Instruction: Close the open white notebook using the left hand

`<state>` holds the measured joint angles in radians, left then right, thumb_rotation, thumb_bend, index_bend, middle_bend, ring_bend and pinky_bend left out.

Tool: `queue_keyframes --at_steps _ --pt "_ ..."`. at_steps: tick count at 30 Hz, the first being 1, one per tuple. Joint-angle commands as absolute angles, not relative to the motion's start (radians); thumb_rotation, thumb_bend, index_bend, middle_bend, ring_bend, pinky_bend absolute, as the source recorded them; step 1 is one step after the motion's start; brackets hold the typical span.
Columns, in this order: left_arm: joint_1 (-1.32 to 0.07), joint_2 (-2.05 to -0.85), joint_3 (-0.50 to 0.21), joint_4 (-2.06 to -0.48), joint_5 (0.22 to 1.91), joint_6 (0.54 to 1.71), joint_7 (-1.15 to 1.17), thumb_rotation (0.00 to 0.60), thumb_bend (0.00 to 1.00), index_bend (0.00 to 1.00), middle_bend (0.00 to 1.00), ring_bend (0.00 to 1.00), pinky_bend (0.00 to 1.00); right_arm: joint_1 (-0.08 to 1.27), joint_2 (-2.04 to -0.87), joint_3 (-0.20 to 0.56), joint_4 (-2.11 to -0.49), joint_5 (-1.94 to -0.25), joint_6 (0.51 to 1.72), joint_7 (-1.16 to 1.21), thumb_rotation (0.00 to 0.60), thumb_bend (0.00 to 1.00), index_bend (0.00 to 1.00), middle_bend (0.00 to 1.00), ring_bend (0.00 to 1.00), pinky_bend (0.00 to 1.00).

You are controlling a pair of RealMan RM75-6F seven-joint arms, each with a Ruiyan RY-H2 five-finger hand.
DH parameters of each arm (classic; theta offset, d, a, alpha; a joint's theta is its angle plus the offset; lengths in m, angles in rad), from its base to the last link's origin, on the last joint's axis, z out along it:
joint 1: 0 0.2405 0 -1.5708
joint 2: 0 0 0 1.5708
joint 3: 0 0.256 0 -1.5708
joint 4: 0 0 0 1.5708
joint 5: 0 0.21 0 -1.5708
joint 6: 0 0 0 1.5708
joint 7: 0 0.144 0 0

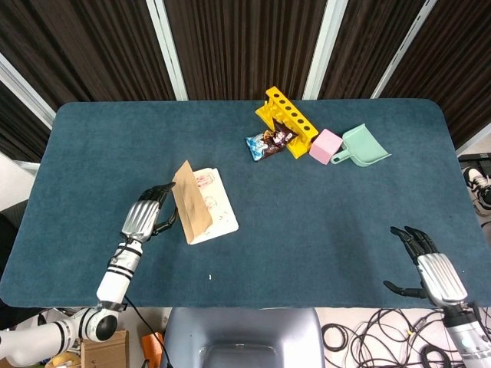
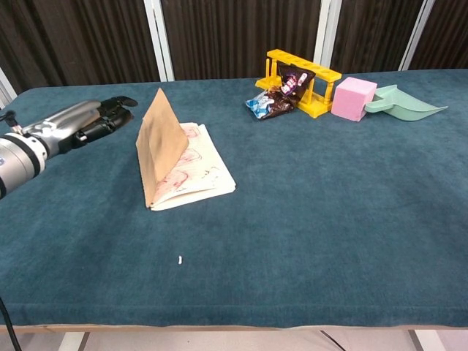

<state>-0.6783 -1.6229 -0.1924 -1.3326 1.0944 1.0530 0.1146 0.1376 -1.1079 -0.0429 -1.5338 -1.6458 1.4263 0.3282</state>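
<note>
The notebook (image 1: 207, 203) (image 2: 191, 170) lies left of the table's middle with white drawn-on pages flat and its brown cover (image 1: 190, 201) (image 2: 159, 142) standing up on edge. My left hand (image 1: 148, 215) (image 2: 82, 121) hovers just left of that cover, fingers straight and together, pointing toward it, holding nothing; whether the fingertips touch the cover I cannot tell. My right hand (image 1: 428, 264) stays at the near right edge of the table, fingers spread and empty, seen only in the head view.
At the back stand a yellow rack (image 1: 288, 120) (image 2: 303, 82), a snack packet (image 1: 268, 142) (image 2: 272, 102), a pink cube (image 1: 325, 146) (image 2: 353, 98) and a green scoop (image 1: 364, 146) (image 2: 404, 104). A small white speck (image 2: 180, 259) lies near the front.
</note>
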Motion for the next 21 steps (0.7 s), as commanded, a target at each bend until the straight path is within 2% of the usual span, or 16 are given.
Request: queue_keyframes --at_steps 1,21 --pt "-0.701 -1.642 -0.198 -1.309 1.066 1.019 0.177 0.0 0.42 0.1 0.14 0.09 0.14 0.137 -1.107 -0.043 -1.535 -1.646 1.428 0.328 0.6 0.0 0.07 0.13 0.03 0.08" --pt "-0.815 -1.833 -0.205 -1.14 0.97 0.918 0.435 0.0 0.42 0.1 0.14 0.08 0.12 0.125 -1.111 -0.049 -1.516 -1.642 1.439 0.347 0.6 0.0 0.07 0.13 0.03 0.08"
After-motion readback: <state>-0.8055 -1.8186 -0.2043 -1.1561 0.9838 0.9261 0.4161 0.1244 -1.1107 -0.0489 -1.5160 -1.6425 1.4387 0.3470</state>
